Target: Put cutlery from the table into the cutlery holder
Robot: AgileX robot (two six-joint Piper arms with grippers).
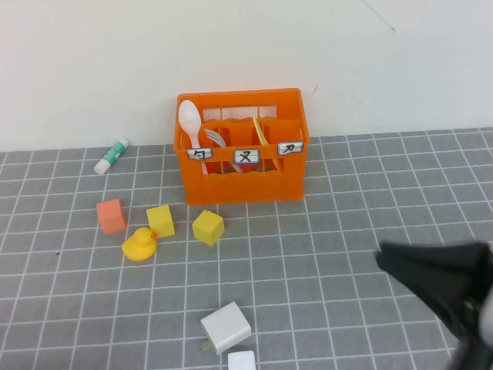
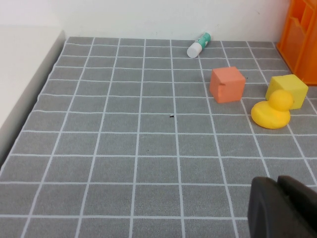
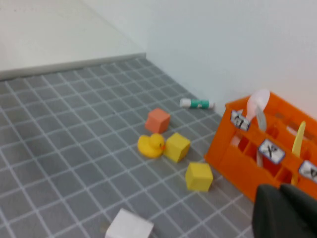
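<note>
The orange cutlery holder [image 1: 243,181] stands at the back middle of the table. It holds a white spoon [image 1: 189,119], a grey fork [image 1: 216,139] and a yellow knife [image 1: 259,131] in its labelled compartments. I see no loose cutlery on the table. My right gripper [image 1: 384,259] is shut and empty, high at the front right, well in front of the holder. The right wrist view shows the holder [image 3: 242,158] just beyond its fingers [image 3: 272,208]. My left gripper [image 2: 278,186] is shut and empty over bare mat and appears only in the left wrist view.
A glue stick [image 1: 112,156] lies at the back left. A salmon cube [image 1: 111,216], two yellow cubes [image 1: 160,220] [image 1: 208,227] and a yellow duck [image 1: 139,244] sit front left of the holder. Two white blocks [image 1: 226,327] [image 1: 241,361] lie at the front middle.
</note>
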